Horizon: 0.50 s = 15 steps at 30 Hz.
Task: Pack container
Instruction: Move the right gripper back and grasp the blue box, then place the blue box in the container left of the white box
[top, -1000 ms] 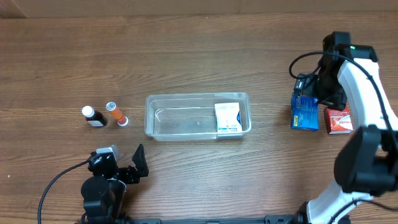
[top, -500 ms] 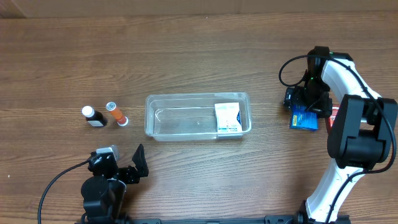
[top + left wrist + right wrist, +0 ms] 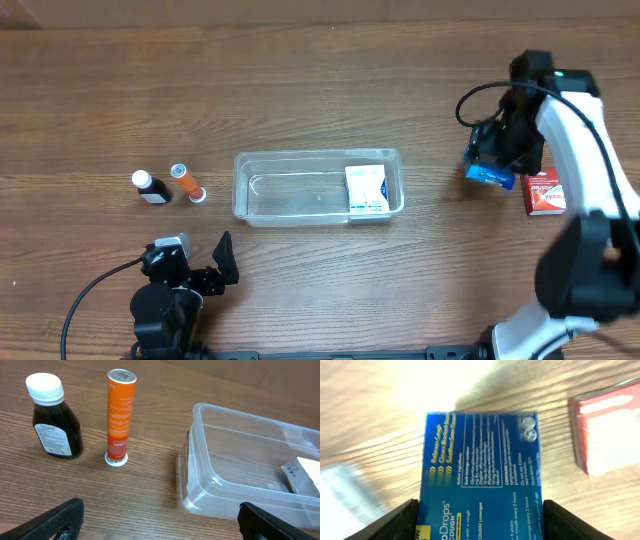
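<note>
Wooden table [image 3: 300, 90] is bearing the container [image 3: 300, 154]; right gripper [image 3: 497, 158] is clutching a blue box [image 3: 480, 485], left gripper [image 3: 215, 270] is gaping

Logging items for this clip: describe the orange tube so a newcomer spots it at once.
Find the clear container at the centre of the overhead view and look left of it, where two small items stand side by side. The tube is the one nearer the container: slim, bright orange, upright on a white cap, unlike the squat dark bottle beside it.
</note>
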Each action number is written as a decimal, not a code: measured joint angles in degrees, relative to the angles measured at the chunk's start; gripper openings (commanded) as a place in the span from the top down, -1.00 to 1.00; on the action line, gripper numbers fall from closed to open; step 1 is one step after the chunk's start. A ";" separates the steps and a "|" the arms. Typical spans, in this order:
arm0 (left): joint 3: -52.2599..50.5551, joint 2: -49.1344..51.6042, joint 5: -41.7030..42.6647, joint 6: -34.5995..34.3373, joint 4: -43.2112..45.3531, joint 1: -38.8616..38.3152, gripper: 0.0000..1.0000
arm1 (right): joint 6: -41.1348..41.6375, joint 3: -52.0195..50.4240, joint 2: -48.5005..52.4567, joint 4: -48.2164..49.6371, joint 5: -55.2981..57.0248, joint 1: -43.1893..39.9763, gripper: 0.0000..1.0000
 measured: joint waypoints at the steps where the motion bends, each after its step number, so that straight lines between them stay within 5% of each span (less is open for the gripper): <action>1: 0.00 0.00 0.00 0.00 -0.04 0.00 -1.00 | 0.39 0.26 -2.95 -0.39 0.00 1.11 -0.51; 6: 0.00 0.00 0.00 0.00 -0.02 0.00 -1.00 | 2.49 0.81 -12.83 -0.76 -0.26 11.41 -0.47; 15: 0.00 0.00 0.00 0.00 -0.02 0.00 -1.00 | 6.71 0.81 -13.27 2.99 -0.39 26.60 -0.46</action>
